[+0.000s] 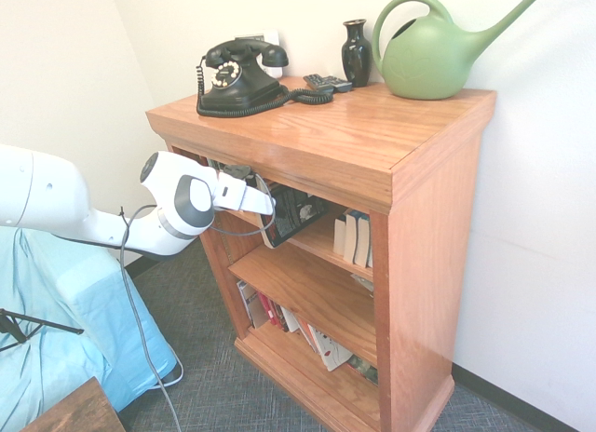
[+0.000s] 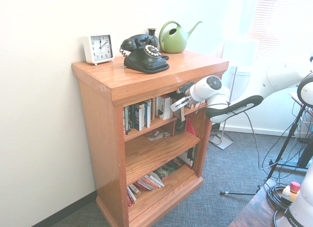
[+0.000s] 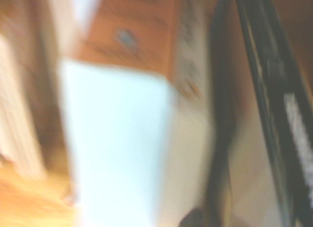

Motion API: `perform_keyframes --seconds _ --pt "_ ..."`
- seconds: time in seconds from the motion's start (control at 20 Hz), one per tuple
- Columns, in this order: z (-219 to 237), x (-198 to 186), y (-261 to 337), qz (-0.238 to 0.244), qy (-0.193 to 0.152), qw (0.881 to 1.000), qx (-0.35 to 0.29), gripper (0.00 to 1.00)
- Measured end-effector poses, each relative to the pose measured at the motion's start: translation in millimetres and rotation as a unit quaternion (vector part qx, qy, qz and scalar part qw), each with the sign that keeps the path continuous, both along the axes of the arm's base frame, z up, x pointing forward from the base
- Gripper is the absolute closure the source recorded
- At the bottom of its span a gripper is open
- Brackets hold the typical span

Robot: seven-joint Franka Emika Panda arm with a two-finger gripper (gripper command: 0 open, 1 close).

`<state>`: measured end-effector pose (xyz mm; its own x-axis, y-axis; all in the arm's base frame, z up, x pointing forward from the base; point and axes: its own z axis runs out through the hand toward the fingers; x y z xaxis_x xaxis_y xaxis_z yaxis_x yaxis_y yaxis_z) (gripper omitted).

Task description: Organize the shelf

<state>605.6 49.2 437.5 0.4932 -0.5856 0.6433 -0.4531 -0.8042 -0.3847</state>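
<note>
The shelf [image 1: 372, 134] is a reddish-brown wooden bookcase with three open levels, also seen from its other side in the second exterior view [image 2: 142, 80]. My gripper [image 1: 268, 205] reaches into the top level from the front, just under the overhanging top [image 2: 176, 103]. Its tip is right beside a dark book [image 1: 298, 211] that leans at a slant; whether they touch is unclear. The blurred wrist view shows a dark book edge [image 3: 274, 90] beside a white book [image 3: 117, 139].
On top stand a black telephone [image 1: 237, 74], a remote [image 1: 326, 81], a dark vase [image 1: 356, 50], a green watering can [image 1: 433, 55] and a white clock [image 2: 99, 47]. Upright books [image 2: 139, 114] fill the top level's other end. Toppled books [image 1: 279, 316] lie on the bottom level. Blue-covered furniture [image 1: 65, 330] stands nearby.
</note>
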Motion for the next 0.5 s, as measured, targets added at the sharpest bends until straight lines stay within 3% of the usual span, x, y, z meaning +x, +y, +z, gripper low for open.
perform_keyframes --seconds 0.5 --pt "5 -80 17 0.012 0.001 1.0 0.014 0.0"
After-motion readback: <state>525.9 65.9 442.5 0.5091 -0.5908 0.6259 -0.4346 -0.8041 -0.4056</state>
